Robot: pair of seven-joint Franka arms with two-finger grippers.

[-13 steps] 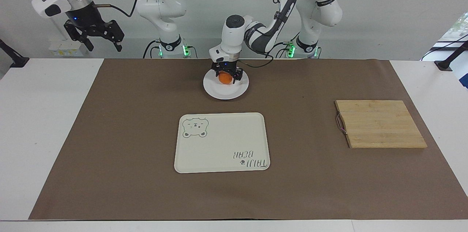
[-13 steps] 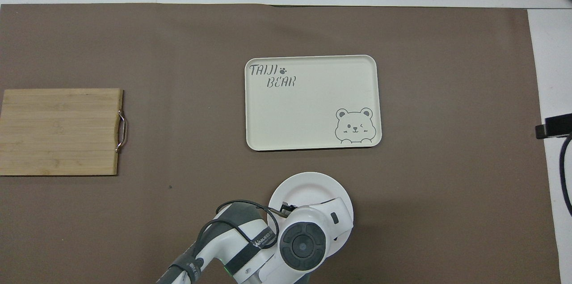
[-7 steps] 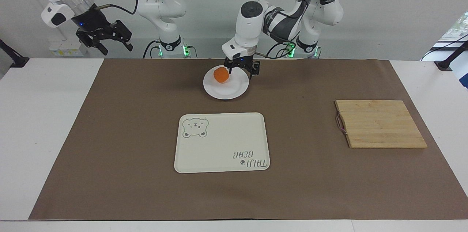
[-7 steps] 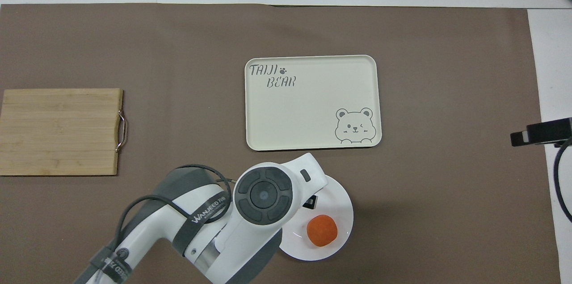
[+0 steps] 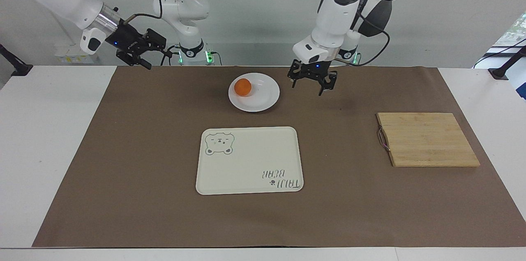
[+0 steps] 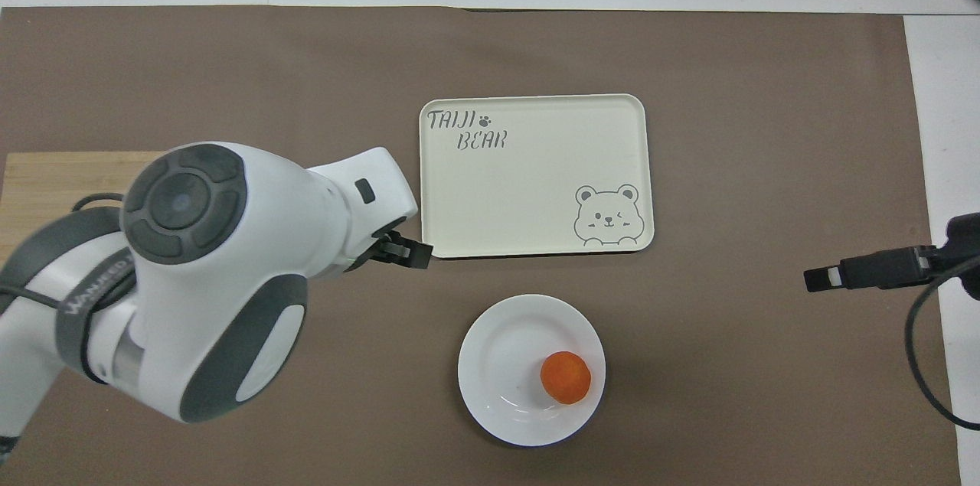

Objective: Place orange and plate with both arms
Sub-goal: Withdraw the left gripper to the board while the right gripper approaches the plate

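Observation:
The orange lies on the white plate, on the part of it toward the right arm's end; both also show in the overhead view, the orange on the plate. The plate stands on the brown mat, nearer to the robots than the cream tray. My left gripper is open and empty, raised over the mat beside the plate, toward the left arm's end. My right gripper is open and empty, held high over the mat's corner at the right arm's end.
The cream bear tray lies mid-mat, farther from the robots than the plate. A wooden cutting board lies toward the left arm's end; in the overhead view the left arm hides most of the board.
The left gripper let go of the orange onto the plate, then rose and swung away toward the left arm's end. The right gripper moved in toward the mat.

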